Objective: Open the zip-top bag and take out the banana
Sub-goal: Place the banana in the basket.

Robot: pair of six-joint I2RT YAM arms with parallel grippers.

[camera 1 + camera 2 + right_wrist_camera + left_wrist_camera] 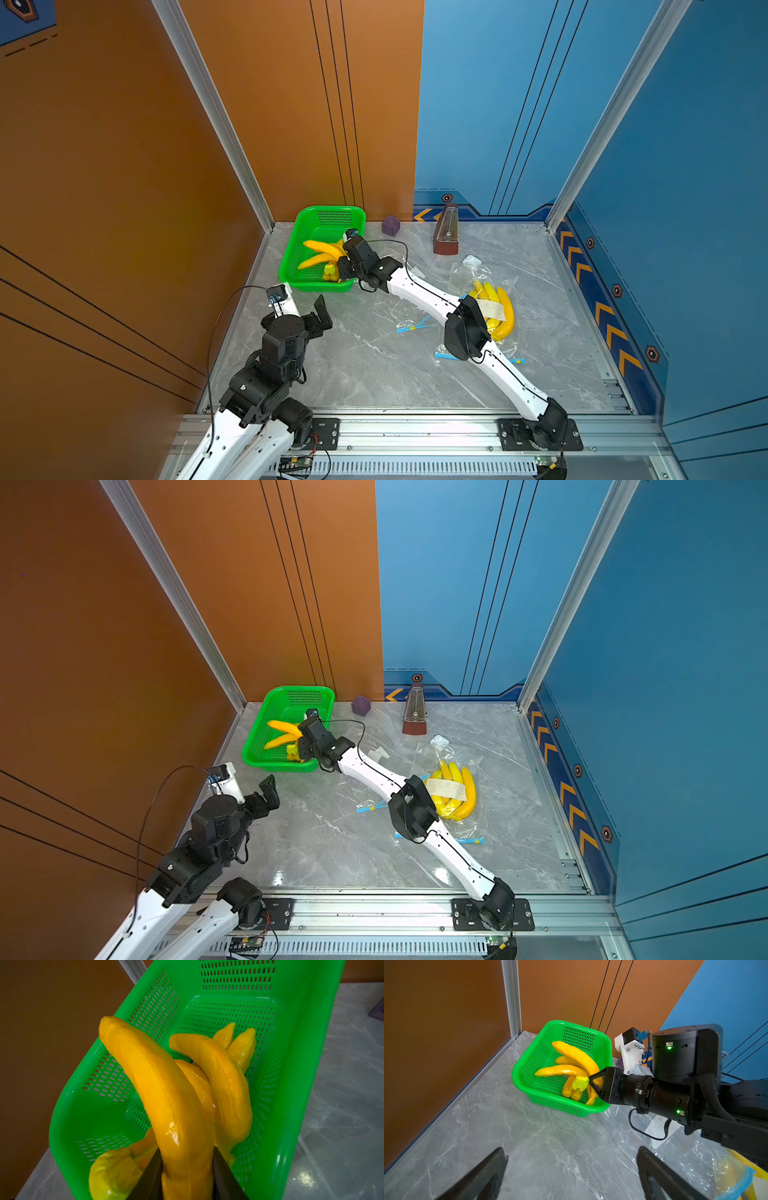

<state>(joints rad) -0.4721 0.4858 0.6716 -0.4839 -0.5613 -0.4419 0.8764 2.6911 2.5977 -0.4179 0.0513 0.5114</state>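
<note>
Nearest, along the near edge, runs the aluminium rail point(415, 434) that carries both arm bases. Beyond it the grey marble table point(374, 374) is walled on its left, far and right sides. Its widest bare stretch is in the near middle, between the arms, and a narrower free strip runs along the right wall. Reaching diagonally to the far left corner, the right arm point(419, 291) passes over clear plastic. Its hand point(187, 1149) is clenched on one fruit of the banana bunch point(166, 1095), close to the stem end. That bunch is inside the green basket point(320, 216), out of any bag. At the near left the left arm point(270, 345) is folded, its hand point(571, 1150) released, fingers spread wide over bare table just near of the basket. The basket is tucked into the far left corner, close to the far wall and the table's left edge. A flat clear zip-top bag point(405, 325) with a blue strip lies mid-table, partly under the right arm. On the right, a second bag point(461, 274) holds a yellow bunch point(508, 316) bearing a white label, partly hidden by the elbow. A metronome point(446, 232) and a purple cube point(390, 225) stand by the far wall.
</note>
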